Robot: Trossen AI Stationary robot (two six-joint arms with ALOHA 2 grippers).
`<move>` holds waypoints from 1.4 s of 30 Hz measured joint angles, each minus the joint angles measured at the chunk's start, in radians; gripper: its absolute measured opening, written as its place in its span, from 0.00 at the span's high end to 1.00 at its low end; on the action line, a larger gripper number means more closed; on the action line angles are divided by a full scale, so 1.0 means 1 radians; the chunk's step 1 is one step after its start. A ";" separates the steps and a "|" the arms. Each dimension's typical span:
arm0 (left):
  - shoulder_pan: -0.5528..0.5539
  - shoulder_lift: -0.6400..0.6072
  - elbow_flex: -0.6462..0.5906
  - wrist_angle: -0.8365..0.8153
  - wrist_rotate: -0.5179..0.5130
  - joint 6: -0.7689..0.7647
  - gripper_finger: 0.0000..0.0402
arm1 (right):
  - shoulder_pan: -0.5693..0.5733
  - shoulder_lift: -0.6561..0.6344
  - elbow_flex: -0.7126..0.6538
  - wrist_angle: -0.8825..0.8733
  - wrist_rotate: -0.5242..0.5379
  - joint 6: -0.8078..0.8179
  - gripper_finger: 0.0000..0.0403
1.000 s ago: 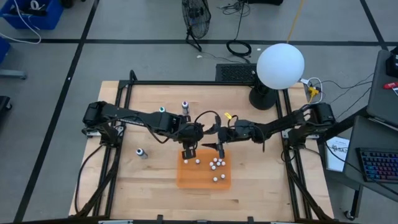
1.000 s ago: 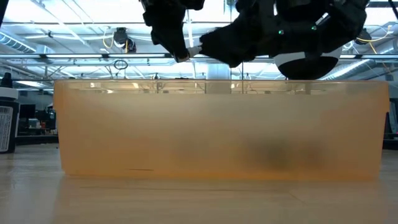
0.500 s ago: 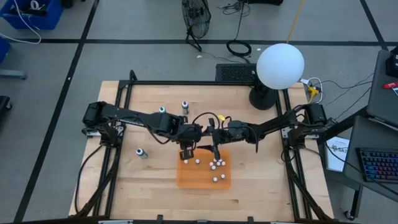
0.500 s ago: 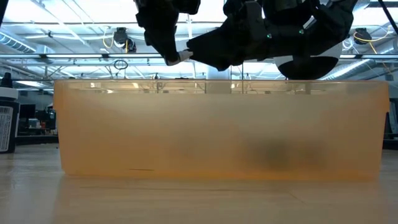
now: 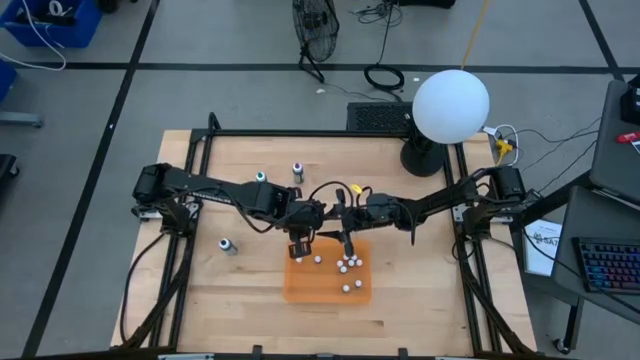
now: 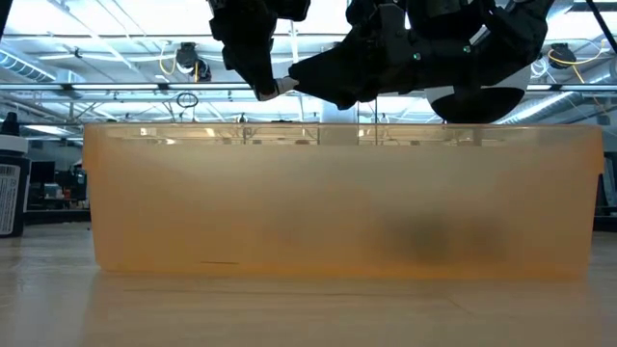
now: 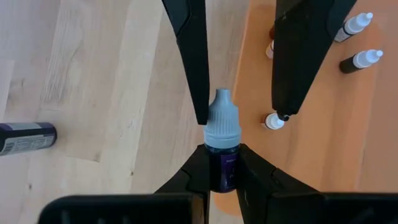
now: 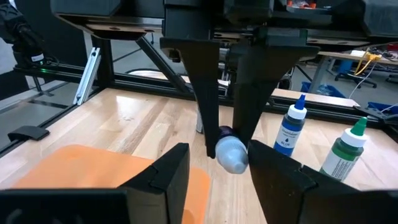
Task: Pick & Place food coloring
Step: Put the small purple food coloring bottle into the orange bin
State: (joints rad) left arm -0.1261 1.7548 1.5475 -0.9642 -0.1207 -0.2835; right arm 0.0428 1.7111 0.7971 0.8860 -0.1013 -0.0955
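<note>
A purple food coloring bottle (image 7: 222, 124) with a pale grey-blue cap hangs over the far-left rim of the orange tray (image 5: 325, 285), with my left gripper (image 7: 221, 152) shut on it. My right gripper (image 8: 219, 154) reaches in level from the table's right. It is open, with one finger (image 7: 189, 68) close beside the cap and the other (image 7: 298, 62) standing apart. Several small bottles (image 7: 359, 59) lie in the tray. A teal bottle (image 5: 260, 177) and a purple one (image 5: 297, 171) stand on the table, and another (image 5: 228, 245) stands there. My left gripper pinches the bottle's purple body (image 7: 221, 169) between its two fingers, which slant down from above. The cap sticks out past the fingertips. The bottle is tilted and lifted clear of the tray and the table. My right gripper: I cannot tell whether its nearer finger touches the cap (image 8: 231, 155).
A white globe lamp (image 5: 450, 108) stands at the table's far right corner. In the right wrist view a blue bottle (image 8: 291, 130) and a green bottle (image 8: 346, 155) stand upright on the wood. Bare wood lies left of and in front of the tray.
My right gripper has gone toward the table's left, up to the bottle held by my left gripper. Its fingers now stand on either side of the cap. The bottle has moved slightly left and down.
</note>
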 joint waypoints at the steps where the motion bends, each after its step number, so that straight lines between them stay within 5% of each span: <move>1: 0.000 0.000 0.000 0.000 0.000 0.000 0.88 | -0.002 0.000 0.000 0.000 -0.001 0.000 0.61; 10: 0.001 0.000 0.000 0.005 0.014 -0.001 0.88 | -0.024 0.001 0.009 -0.016 -0.003 0.005 0.54; 42: -0.001 -0.001 -0.001 -0.033 0.017 -0.008 0.88 | -0.024 0.064 0.082 -0.076 -0.007 -0.003 0.59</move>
State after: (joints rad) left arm -0.1268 1.7535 1.5467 -0.9970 -0.1040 -0.2913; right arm 0.0185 1.7752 0.8795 0.8097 -0.1081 -0.0986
